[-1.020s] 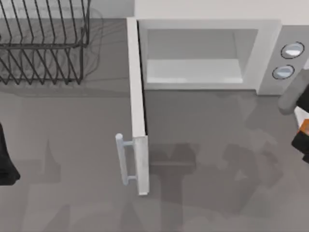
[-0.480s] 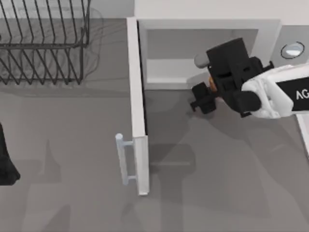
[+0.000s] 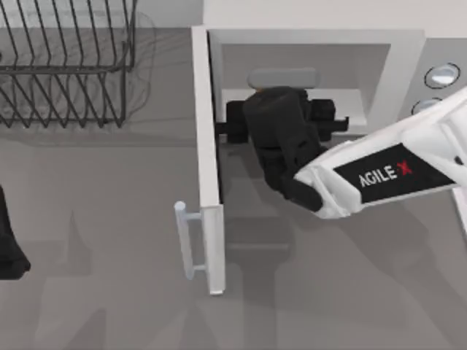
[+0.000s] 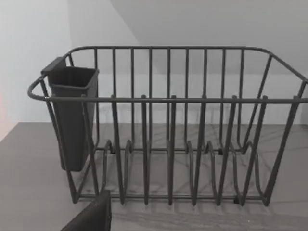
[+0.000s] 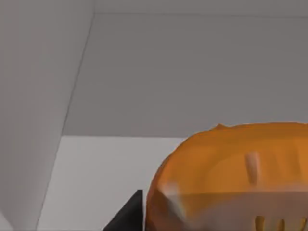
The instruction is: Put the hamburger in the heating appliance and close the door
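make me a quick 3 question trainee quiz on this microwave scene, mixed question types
1. True or false: the microwave has its door swung open.
2. Which gripper reaches into the microwave cavity? A) left gripper B) right gripper C) both
3. Fill the blank: the orange-brown thing close before the right wrist camera is the ____.

Key:
1. True; the door stands out towards the table's front, handle on its outer face.
2. B; the left arm stays parked at the table's left edge, near the dish rack.
3. hamburger.
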Action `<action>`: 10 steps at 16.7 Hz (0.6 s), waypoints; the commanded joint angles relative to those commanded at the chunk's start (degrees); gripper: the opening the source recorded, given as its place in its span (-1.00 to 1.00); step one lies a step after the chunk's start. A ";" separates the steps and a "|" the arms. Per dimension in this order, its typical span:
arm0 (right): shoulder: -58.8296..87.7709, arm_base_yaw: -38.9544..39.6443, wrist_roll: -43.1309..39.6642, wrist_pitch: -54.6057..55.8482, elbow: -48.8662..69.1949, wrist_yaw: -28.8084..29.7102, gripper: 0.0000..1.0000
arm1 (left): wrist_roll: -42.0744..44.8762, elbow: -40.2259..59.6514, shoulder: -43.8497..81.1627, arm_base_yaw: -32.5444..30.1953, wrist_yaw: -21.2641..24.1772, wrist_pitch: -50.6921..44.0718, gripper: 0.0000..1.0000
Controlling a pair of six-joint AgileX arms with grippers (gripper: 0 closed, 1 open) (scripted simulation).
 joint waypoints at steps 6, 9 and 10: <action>0.22 0.09 0.92 0.78 0.05 0.35 -1.00 | 0.00 0.00 0.00 0.00 0.00 0.00 1.00; 1.78 -0.33 0.66 -0.01 2.19 -0.06 -1.00 | 0.00 0.00 0.00 0.00 0.00 0.00 1.00; 3.06 -0.72 0.45 -0.70 4.12 -0.39 -1.00 | 0.00 0.00 0.00 0.00 0.00 0.00 1.00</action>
